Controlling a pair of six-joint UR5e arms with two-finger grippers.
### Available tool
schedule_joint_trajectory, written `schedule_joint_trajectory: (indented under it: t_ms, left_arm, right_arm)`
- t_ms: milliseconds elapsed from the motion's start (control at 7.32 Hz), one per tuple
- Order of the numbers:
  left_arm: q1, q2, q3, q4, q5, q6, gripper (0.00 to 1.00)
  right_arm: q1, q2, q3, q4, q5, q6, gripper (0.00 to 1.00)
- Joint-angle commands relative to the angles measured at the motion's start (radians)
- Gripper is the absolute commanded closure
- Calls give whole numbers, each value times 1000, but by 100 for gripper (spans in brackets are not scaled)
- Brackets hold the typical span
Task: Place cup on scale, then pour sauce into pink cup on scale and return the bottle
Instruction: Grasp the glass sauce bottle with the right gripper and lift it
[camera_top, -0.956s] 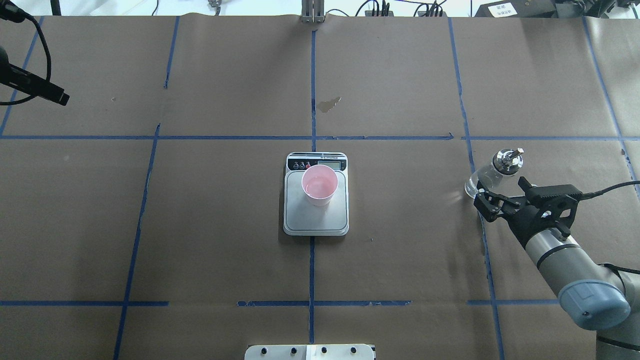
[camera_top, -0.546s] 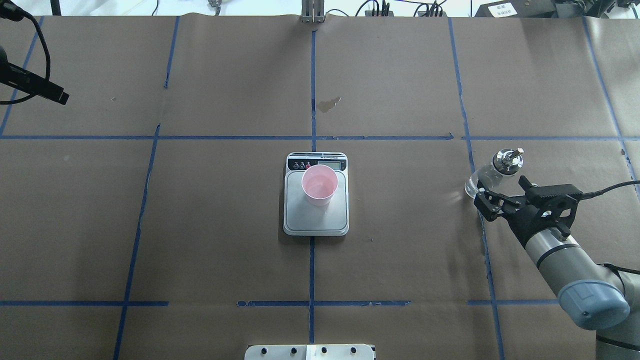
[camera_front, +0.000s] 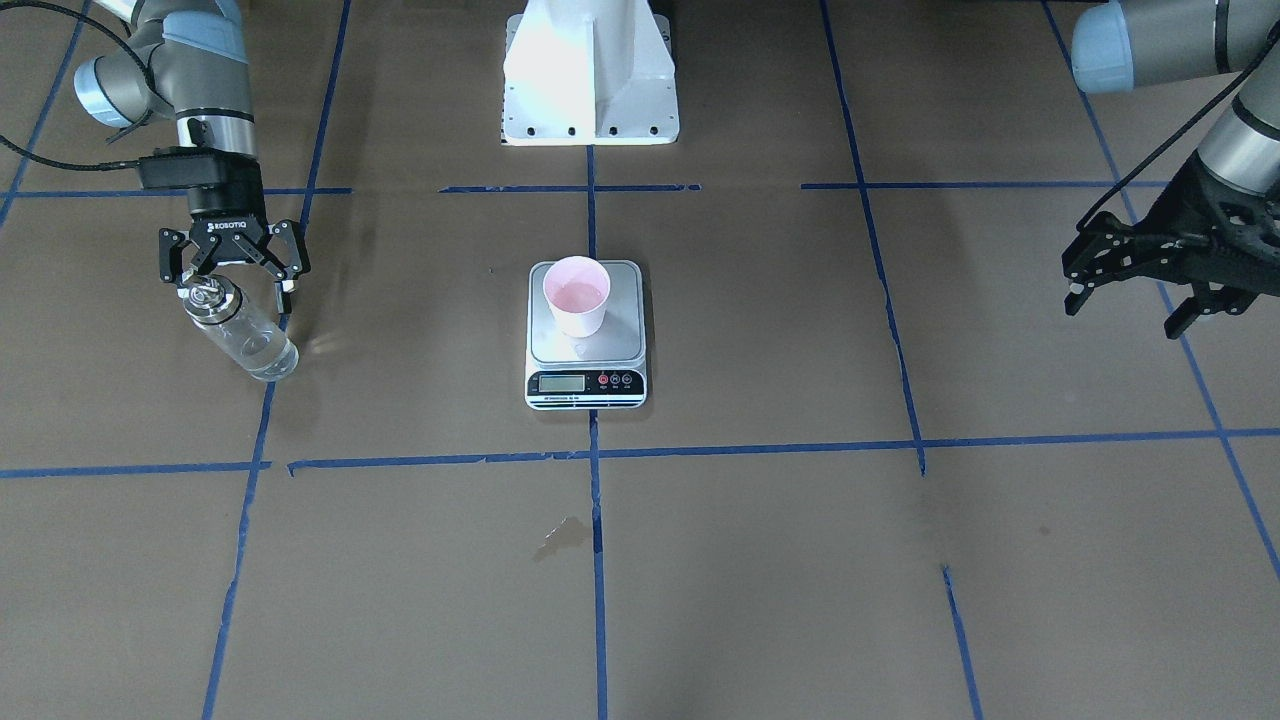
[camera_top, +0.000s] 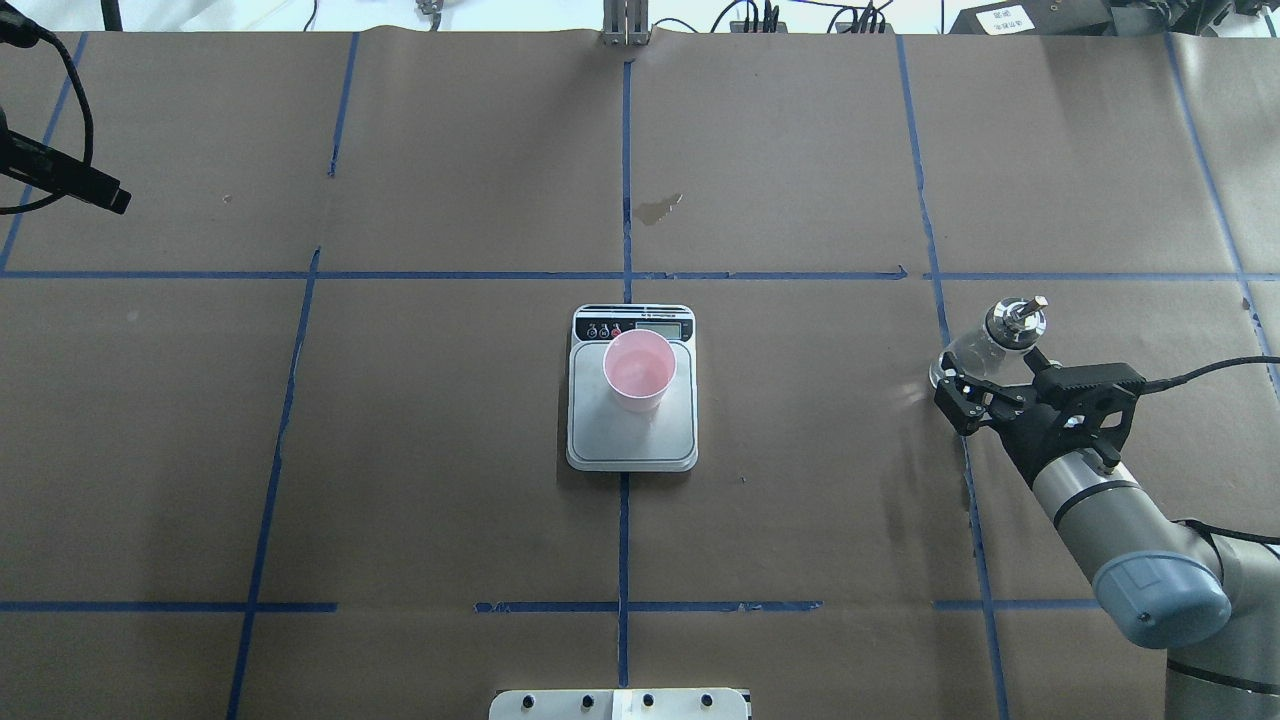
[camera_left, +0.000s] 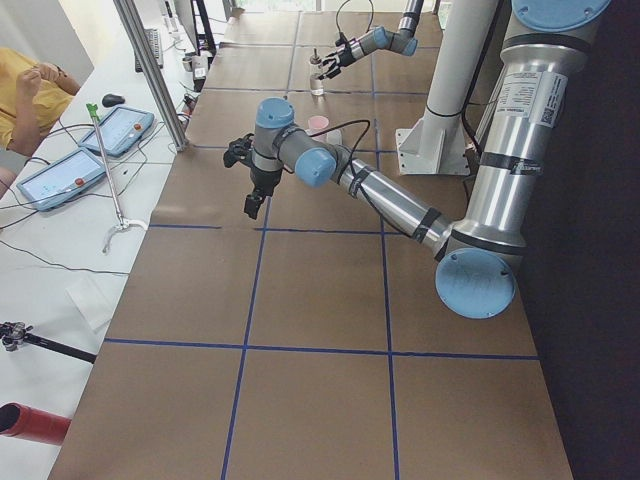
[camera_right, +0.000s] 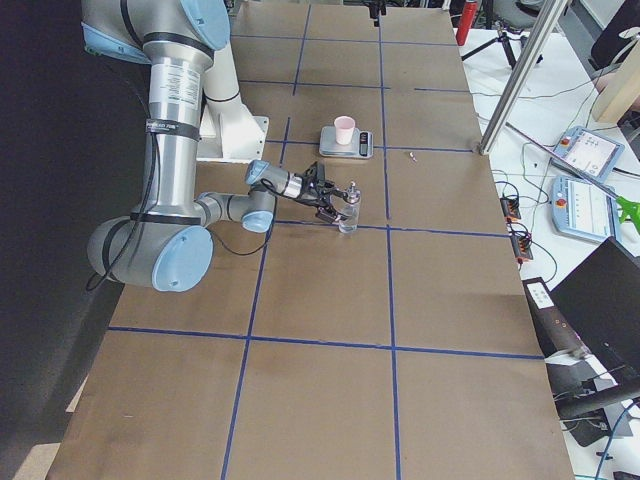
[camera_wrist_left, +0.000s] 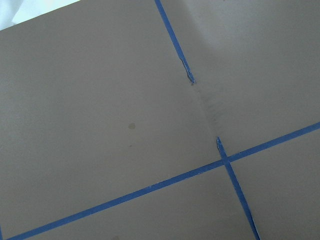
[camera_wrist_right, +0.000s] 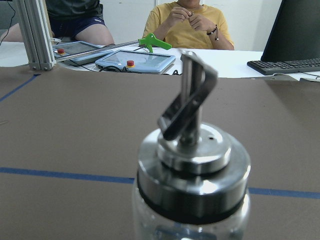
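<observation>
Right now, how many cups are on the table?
1. The pink cup stands on the scale at the middle of the table. No other cup shows in any view.

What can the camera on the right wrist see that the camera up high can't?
Only the right wrist camera shows a person in a yellow shirt and tablets on a white desk. Only the overhead camera shows the pink cup standing on the scale. Both show the bottle with its metal spout.

Scale (camera_front: 620, 340) display too small to read; bottle (camera_wrist_right: 192, 170) cut off below its collar
</observation>
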Motion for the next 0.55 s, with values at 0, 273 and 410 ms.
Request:
schedule_joint_trajectory:
  t_ms: [0,273,410]
  left_arm:
    - [-2,1,-1,-1,0,0,0]
    - [-9,1,-8,-1,0,0,0]
    - [-14,1,-8,1,0,0,0]
  right_arm:
    - [12,6,-27,2,4,-12,1]
    - [31,24,-28,2,7,-30,3]
    - [34,36,-31,1,7,-39,5]
